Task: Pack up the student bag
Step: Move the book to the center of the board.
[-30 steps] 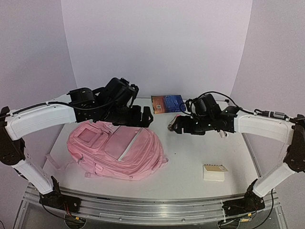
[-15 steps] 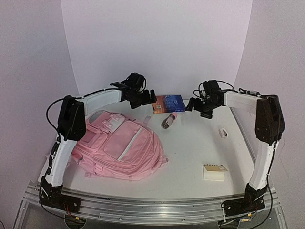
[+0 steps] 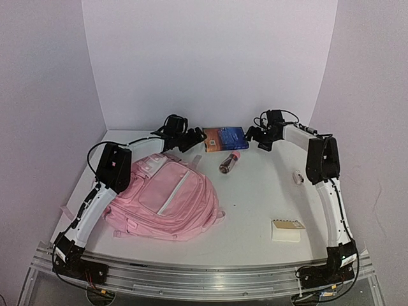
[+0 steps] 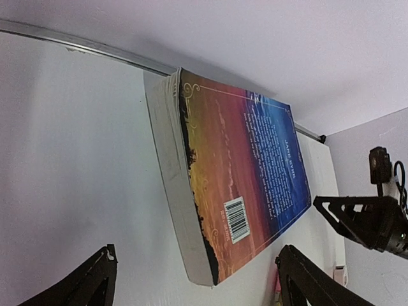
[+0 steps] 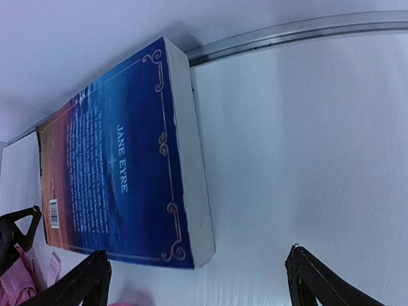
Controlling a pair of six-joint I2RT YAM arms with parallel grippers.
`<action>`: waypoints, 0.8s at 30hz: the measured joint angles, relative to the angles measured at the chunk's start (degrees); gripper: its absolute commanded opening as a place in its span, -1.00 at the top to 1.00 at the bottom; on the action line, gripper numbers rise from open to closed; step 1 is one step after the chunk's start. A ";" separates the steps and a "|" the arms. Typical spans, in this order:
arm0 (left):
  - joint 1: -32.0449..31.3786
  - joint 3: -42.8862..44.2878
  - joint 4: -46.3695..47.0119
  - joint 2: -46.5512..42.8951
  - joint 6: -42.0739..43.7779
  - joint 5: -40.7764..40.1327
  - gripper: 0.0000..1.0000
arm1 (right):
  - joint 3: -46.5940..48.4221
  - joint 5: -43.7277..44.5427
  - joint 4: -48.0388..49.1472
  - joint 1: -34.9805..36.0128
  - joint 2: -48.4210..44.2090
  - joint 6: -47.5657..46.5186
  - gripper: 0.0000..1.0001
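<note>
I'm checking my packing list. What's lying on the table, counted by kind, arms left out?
Pink backpack: 1
Book: 1
Small bottle with pink cap: 1
Small white item, too small to identify: 1
Pale boxy pad: 1
Total: 5

Left arm (image 3: 143, 143) outstretched, left fingers (image 4: 95, 284) apart, right arm (image 3: 296, 132) outstretched, right fingers (image 5: 319, 284) apart

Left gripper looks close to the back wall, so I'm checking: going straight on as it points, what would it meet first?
The book, lying flat right ahead of the left gripper and its open jaws. Depth is unclear, so it might skim over the cover instead.
</note>
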 measured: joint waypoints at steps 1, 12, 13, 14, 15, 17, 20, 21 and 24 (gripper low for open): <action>0.02 0.31 1.37 1.02 -0.74 0.46 -0.65 | 2.65 -0.16 0.13 -0.14 2.09 -0.09 -0.85; -0.32 4.20 12.74 8.04 -8.89 2.91 -0.29 | 15.89 -5.06 7.90 -0.61 13.48 0.70 -0.69; -0.32 4.22 13.27 8.24 -9.58 3.12 -0.26 | 17.00 -5.58 8.77 -0.61 14.47 1.43 -0.65; -0.32 4.26 13.73 8.46 -10.16 3.29 -0.20 | 18.18 -6.31 9.83 -0.61 15.55 2.32 -0.62; -0.32 4.47 14.06 8.68 -10.61 3.59 -0.14 | 18.97 -7.01 10.68 -0.61 16.36 3.07 -0.59; -0.39 4.55 14.42 8.87 -11.53 4.08 -0.03 | 19.70 -8.90 13.03 -0.63 17.59 4.72 -0.46; -0.64 4.55 14.05 9.13 -12.19 4.18 0.20 | 18.19 -11.54 15.06 -0.57 17.64 6.35 -0.29; -0.79 4.55 13.60 9.15 -12.06 4.18 0.28 | 16.67 -11.95 16.35 -0.52 17.17 6.51 -0.24; -1.24 4.50 11.94 9.16 -11.85 3.13 0.54 | 10.92 -12.49 18.67 -0.61 14.35 6.25 -0.02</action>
